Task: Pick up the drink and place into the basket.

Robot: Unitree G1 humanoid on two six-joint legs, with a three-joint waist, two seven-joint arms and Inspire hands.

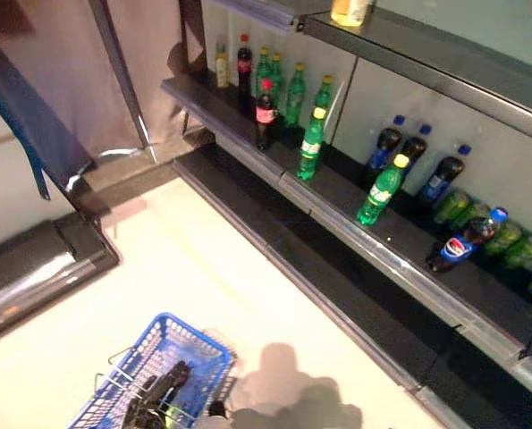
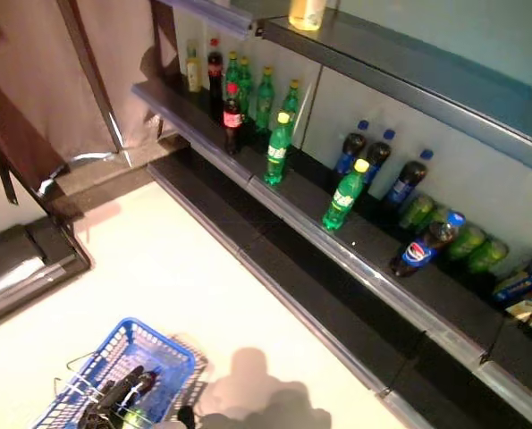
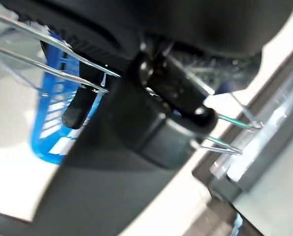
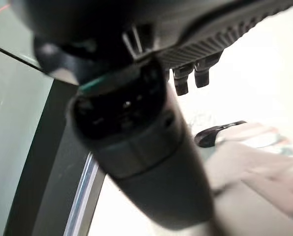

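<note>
Blue and wire-handled, the basket (image 1: 181, 353) hangs at the bottom of my head view, my left robot hand (image 3: 151, 118) curled round its metal handles (image 3: 52, 59). From the basket, the drink shelf (image 1: 337, 201) lies well apart, up and to the right. Green bottles (image 1: 312, 143) stand on the shelf's front edge, one cola bottle (image 1: 463, 239) stands further along, and none is in either hand. My right robot hand (image 4: 136, 132) shows only in its wrist view, and I cannot tell how its fingers sit.
</note>
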